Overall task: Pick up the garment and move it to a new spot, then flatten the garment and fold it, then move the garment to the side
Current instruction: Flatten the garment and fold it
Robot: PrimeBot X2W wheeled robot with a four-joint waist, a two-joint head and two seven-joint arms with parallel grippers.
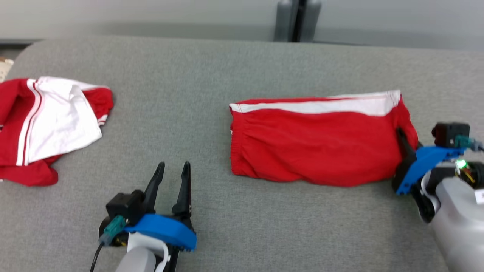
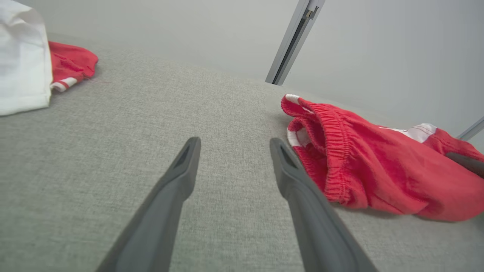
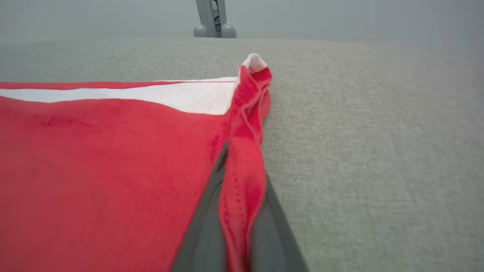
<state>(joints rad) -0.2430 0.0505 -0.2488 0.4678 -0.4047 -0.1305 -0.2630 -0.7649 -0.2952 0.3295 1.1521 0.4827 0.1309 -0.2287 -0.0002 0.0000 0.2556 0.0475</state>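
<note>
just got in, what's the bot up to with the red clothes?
The right gripper is shut on the right edge of the folded red shorts, pinching a strip of the hem between its fingers. The rest of the shorts lies flat on the grey padded table. The left gripper is open and empty over bare table, left of the shorts. A second red and white garment lies crumpled at the table's left end, untouched.
</note>
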